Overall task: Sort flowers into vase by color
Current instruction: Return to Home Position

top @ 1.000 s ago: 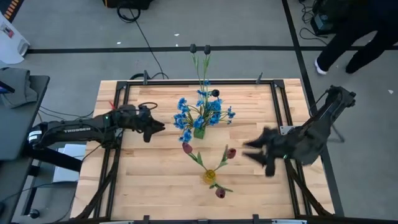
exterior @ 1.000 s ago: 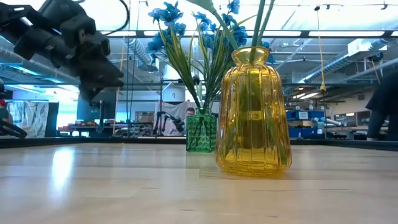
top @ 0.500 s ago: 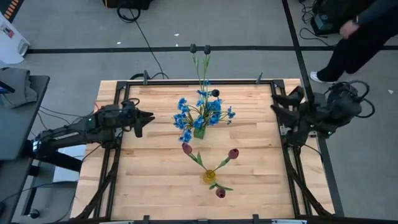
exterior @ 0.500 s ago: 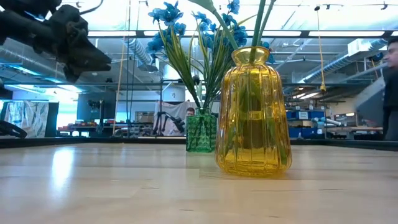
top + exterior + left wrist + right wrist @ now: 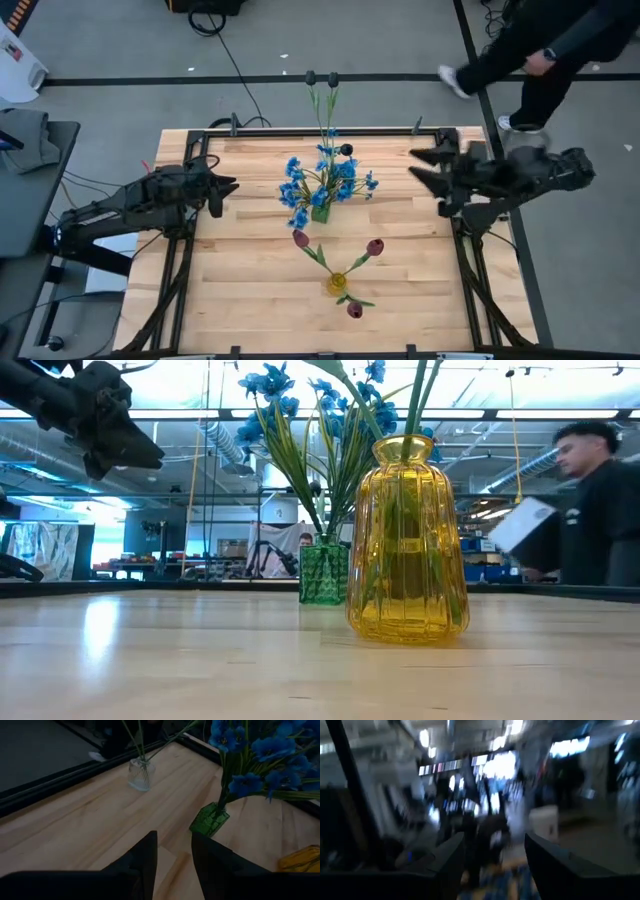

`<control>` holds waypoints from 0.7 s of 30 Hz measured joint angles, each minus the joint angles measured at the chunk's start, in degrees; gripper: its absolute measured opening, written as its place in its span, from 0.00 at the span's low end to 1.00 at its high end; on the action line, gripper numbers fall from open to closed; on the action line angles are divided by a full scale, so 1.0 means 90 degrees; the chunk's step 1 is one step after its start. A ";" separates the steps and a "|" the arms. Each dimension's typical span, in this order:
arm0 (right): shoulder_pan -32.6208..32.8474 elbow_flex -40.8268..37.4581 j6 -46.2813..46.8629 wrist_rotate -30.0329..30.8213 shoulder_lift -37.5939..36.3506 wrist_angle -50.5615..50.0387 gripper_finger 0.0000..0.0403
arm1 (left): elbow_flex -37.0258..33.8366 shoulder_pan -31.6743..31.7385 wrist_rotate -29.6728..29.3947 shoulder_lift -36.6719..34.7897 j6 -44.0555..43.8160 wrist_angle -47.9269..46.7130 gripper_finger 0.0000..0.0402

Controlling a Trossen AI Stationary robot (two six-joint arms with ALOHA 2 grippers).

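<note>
Sorting looks done, so we read this as the return-to-home step. No loose flowers on the table.
- Blue blossoms sit in the green vase mid-table.
- Red tulips fan out of the yellow vase, nearer the front edge.
- Dark-headed stems stand in the clear vase at the far edge, heads leaning out past the table frame.

Left gripper hangs over the left side of the table, pointing at the blue spray and well apart from it. Its fingers are parted by a narrow gap with nothing between them. Right gripper is above the right side near the far corner, fingers about half open, empty.

Next move as we judge it: no grasp, just fold both arms to rest. That calls for a path clear of the stems, which stick out wide of the vases. We'd also watch the person passing the far right corner, near the right arm.

What we can't see well:
- Right wrist view is smeared. We get room lights and its own fingers, nothing usable on the table.
- Low view shows only the left gripper. The yellow vase covers part of the green one, the tulip heads are cut off above, and the clear vase doesn't show.
- From above the clear vase is hard to pick out. A third dark head beside the blue spray probably belongs to it, but we can't confirm.
</note>
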 joint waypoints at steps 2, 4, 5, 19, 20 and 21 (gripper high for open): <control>-0.0416 -0.0003 0.0446 -0.0641 0.0021 -0.0630 0.53 | 0.0031 0.0000 -0.0004 -0.0002 -0.0002 -0.0036 0.32; -0.0766 -0.0012 0.0688 -0.1235 -0.0015 -0.0969 0.53 | 0.0061 0.0000 -0.0002 0.0000 -0.0002 -0.0095 0.32; -0.0897 -0.0012 0.0715 -0.1488 -0.0072 -0.1005 0.53 | 0.0064 0.0000 -0.0002 0.0000 -0.0002 -0.0168 0.32; -0.1430 -0.1550 0.0499 -0.1815 -0.2139 -0.1279 0.53 | 0.0059 -0.0002 -0.0004 -0.0002 0.0493 -0.0032 0.32; -0.1430 -0.1862 0.0496 -0.1759 -0.2260 -0.1039 0.53 | 0.0059 -0.0002 -0.0006 -0.0002 0.0515 -0.0026 0.32; -0.1430 -0.2172 0.0488 -0.1730 -0.2388 -0.0739 0.53 | 0.0052 -0.0002 -0.0011 -0.0002 0.0524 -0.0005 0.32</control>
